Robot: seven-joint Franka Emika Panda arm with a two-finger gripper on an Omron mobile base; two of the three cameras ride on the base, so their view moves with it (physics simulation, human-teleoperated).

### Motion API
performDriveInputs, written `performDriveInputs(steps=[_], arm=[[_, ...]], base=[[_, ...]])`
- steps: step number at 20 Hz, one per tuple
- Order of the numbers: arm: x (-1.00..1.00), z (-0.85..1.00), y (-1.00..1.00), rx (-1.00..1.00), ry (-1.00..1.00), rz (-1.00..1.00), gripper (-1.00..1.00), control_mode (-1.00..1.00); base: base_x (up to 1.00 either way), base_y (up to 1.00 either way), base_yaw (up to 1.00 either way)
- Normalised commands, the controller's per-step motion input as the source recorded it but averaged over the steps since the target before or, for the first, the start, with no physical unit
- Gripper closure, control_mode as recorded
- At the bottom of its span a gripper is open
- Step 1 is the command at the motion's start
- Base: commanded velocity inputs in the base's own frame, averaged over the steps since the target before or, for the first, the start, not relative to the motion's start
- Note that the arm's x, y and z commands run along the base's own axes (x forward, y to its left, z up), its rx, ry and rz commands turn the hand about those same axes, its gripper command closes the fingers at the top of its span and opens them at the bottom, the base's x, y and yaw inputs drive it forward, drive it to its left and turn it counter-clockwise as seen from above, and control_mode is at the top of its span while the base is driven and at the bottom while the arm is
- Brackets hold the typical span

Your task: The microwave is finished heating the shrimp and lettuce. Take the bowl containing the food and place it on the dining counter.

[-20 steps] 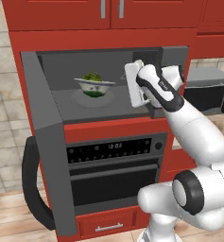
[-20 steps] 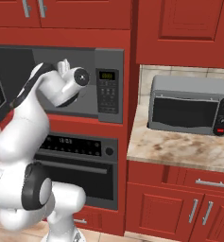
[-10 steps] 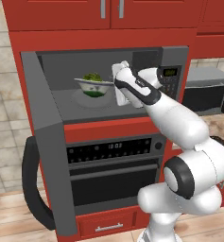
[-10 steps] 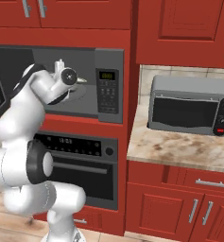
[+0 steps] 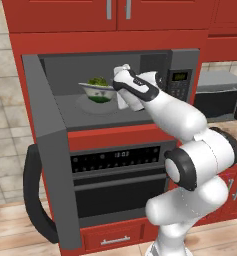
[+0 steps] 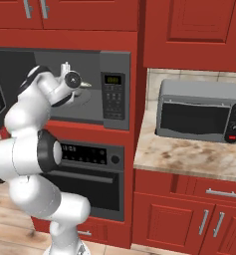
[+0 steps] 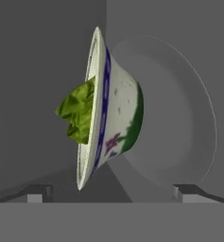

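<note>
Beside the bowl rim, open hand.

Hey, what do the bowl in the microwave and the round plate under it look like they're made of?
The bowl looks like glazed ceramic: white, smooth, with a blue rim line and painted green and purple marks. The turntable plate is plain flat grey with a raised rim; glass or plastic, the render leaves it open.

The bowl with the lettuce in it sits on the round plate inside the microwave, straight ahead of the gripper, whose spread fingertips flank it.
</note>
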Motion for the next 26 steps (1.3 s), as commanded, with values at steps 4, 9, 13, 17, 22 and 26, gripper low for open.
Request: performDriveInputs(steps=[4, 9, 13, 17, 22, 26], arm=[[0.37, -0.11, 0.0, 0.0, 0.08, 0.0, -1.0, -1.0], [0.43, -0.08, 0.0, 0.0, 0.08, 0.0, -1.0, -1.0], [0.42, -0.02, 0.0, 0.0, 0.05, 0.0, -1.0, -1.0], [0.37, -0.12, 0.0, 0.0, 0.03, 0.0, -1.0, -1.0], [0.37, -0.13, 0.05, -0.02, 0.03, 0.0, -1.0, -1.0], [0.24, -0.21, 0.09, -0.03, 0.02, 0.0, -1.0, -1.0]], base=[[0.0, 0.0, 0.0], [0.0, 0.0, 0.0], [0.0, 0.0, 0.0], [0.0, 0.0, 0.0], [0.0, 0.0, 0.0], [0.0, 0.0, 0.0]])
